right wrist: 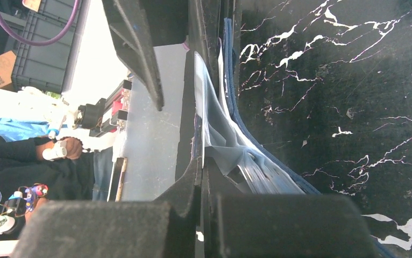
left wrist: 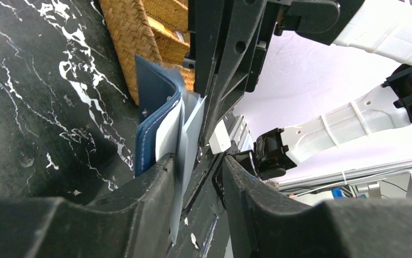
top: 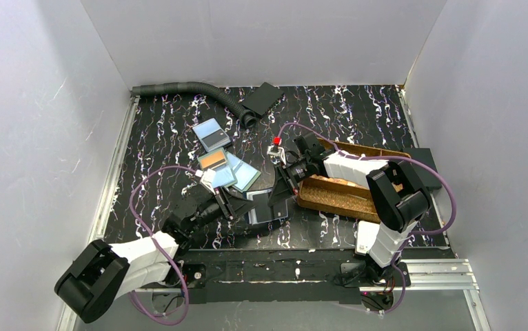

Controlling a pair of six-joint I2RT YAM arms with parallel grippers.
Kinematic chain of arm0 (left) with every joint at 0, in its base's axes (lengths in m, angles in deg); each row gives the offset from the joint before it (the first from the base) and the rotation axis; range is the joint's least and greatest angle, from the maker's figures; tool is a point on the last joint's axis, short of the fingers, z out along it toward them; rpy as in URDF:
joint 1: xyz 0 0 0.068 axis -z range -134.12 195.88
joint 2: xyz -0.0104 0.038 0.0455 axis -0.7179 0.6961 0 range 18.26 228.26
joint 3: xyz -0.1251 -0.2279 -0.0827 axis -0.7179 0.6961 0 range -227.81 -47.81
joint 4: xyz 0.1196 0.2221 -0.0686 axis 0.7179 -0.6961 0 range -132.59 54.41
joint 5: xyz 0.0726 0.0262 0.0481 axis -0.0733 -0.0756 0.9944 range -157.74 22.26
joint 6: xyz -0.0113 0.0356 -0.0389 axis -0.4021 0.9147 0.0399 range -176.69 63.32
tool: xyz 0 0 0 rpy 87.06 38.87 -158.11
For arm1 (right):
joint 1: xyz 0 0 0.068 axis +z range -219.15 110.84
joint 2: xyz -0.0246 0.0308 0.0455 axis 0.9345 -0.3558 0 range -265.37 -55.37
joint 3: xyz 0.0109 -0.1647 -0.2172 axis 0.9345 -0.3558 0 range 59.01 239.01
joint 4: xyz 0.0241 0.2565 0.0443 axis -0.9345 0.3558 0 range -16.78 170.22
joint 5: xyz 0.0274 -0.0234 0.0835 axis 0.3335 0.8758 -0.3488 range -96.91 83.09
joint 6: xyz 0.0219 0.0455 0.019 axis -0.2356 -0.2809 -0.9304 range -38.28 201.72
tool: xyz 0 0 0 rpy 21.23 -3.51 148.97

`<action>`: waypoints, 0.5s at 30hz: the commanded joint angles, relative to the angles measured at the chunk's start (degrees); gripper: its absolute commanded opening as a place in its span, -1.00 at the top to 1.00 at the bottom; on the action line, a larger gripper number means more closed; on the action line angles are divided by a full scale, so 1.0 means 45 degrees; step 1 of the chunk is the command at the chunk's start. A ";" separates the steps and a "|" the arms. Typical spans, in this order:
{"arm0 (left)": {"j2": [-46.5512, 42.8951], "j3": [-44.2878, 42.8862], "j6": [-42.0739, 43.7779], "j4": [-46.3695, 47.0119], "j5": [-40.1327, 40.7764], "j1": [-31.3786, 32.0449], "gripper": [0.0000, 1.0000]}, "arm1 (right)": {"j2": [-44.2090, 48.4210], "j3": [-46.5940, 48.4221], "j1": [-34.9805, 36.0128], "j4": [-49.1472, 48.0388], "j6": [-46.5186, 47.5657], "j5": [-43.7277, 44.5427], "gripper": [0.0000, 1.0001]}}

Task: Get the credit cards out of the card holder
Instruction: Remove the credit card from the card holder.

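The work surface is a black, white-veined table enclosed by plain white walls.

Left of centre in the top view, several opened card holders lie loose, some overlapping, on the table, none of them in a gripper. Just right of them, near the middle of the frame, the left gripper meets the card holder. Its jaws stand partly apart and clamp nothing. A thin pale sheet from the holder runs down between them, close against one finger. Whether that sheet is a card or an empty sleeve cannot be told.

The card holder is held in the air with its pages fanned. Immediately right of it, the right gripper is fully closed. It appears to pinch a page or cover edge of the holder from the side, holding it up off the table. Further right, the woven tray sits just beside the holder.

Probable faults from this position:
- If the left jaws close on a sleeve rather than a card, a pull is likely to drag the whole holder and strip it from the right gripper's thin pinch.
- If that pinch is lost, the holder may drop to the table, and the pages would close.
- The two sets of fingers work almost touching, so a small misalignment could bring them into contact.
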 commanded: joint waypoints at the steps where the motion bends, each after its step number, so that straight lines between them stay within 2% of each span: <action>1: -0.0218 0.0191 0.0258 -0.0695 0.0008 -0.0127 0.35 | 0.0124 0.0324 0.0033 0.0206 0.0357 -0.0760 0.97; 6: 0.0074 -0.0008 0.0391 -0.0777 -0.0212 -0.0136 0.79 | 0.0070 0.0331 0.0033 0.0244 0.0391 -0.0761 0.97; 9: 0.0232 -0.0144 0.0455 -0.0779 -0.0436 -0.0147 0.98 | 0.0012 0.0350 0.0033 0.0270 0.0399 -0.0769 0.97; 15: -0.0083 -0.0170 0.0639 -0.0776 -0.0590 -0.0156 0.97 | -0.0029 0.0370 0.0033 0.0315 0.0430 -0.0771 0.97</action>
